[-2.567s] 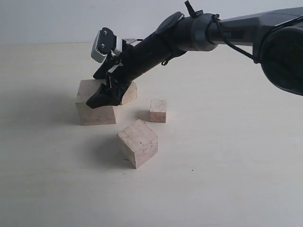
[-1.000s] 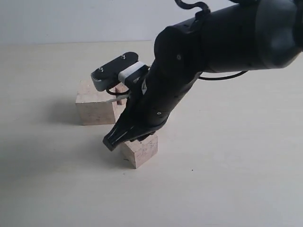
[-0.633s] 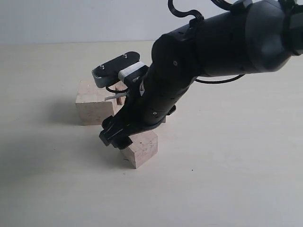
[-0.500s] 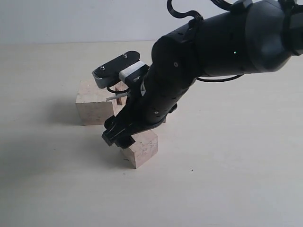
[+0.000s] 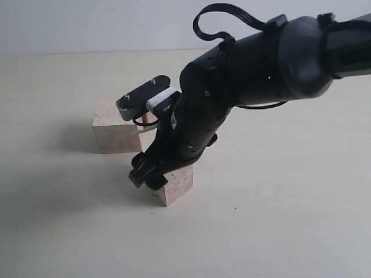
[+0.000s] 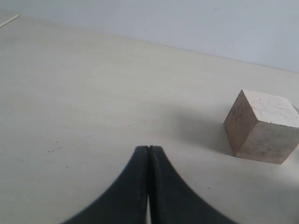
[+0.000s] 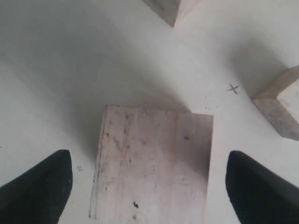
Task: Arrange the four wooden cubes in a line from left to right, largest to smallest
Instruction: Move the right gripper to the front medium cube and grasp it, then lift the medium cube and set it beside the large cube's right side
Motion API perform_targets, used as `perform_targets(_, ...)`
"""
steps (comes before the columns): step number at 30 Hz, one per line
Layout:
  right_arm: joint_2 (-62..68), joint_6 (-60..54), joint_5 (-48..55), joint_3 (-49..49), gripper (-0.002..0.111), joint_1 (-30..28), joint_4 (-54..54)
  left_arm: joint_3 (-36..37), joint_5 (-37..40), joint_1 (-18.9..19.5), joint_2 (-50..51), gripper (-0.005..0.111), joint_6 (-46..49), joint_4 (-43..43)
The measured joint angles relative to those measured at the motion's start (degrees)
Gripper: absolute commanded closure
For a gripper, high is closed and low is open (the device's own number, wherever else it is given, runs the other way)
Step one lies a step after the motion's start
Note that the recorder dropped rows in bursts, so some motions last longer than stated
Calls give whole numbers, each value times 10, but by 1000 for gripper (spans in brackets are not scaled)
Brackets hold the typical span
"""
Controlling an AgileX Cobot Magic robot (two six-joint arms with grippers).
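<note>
My right gripper (image 5: 148, 176) reaches across and hangs over the front wooden cube (image 5: 173, 183), a middle-sized one. In the right wrist view that cube (image 7: 152, 163) lies between the two fingertips (image 7: 42, 186). The right gripper (image 7: 148, 154) is open, with a gap on both sides of the cube. The largest cube (image 5: 113, 134) stands behind and to the left. The arm hides the other two cubes in the exterior view; the right wrist view shows one cube's corner (image 7: 170, 8) and another's edge (image 7: 280, 108). My left gripper (image 6: 148, 150) is shut and empty, with a single cube (image 6: 261, 127) ahead of it.
The pale table top (image 5: 278, 220) carries only the cubes. A small pencilled cross (image 7: 232, 88) marks the table beyond the front cube. The bulky black right arm (image 5: 243, 75) spans the middle of the exterior view.
The right arm swung from the back cubes forward to the front cube. Over the last second its gripper turned and moved over that cube. The cubes have not moved.
</note>
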Motion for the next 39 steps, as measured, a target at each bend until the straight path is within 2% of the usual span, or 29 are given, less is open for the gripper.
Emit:
perform_targets(5,18,11,-5,0,31,0,-5,0,0,0,0,107,0,0)
perform_targets(8,25,31,-7,0,44,0,-22,0,0,0,0,107,0,0)
perform_targets(11,27,45,-7,0,70,0,-27,0,0,0,0,107,0,0)
perform_targets(12,27,47,-7,0,85,0,-29,0,0,0,0,107,0,0)
perform_targets(14,27,49,1,-2,107,0,-29,0,0,0,0,107,0,0)
perform_targets(17,29,30,43,-22,108,0,-30,0,0,0,0,107,0,0)
perform_targets(20,29,-42,102,-57,108,0,-29,0,0,0,0,107,0,0)
perform_targets(22,29,-127,152,-99,108,0,-21,0,0,0,0,107,0,0)
perform_targets(27,29,-327,202,-176,108,-10,-17,0,0,0,0,107,0,0)
perform_targets(29,29,-387,234,-198,108,-45,6,0,0,0,0,107,0,0)
perform_targets(33,29,-548,250,-227,108,-167,172,0,0,0,0,107,0,0)
perform_targets(37,29,-730,256,-227,108,-205,264,0,0,0,0,107,0,0)
perform_targets(39,29,-756,242,-227,108,-205,296,0,0,0,0,107,0,0)
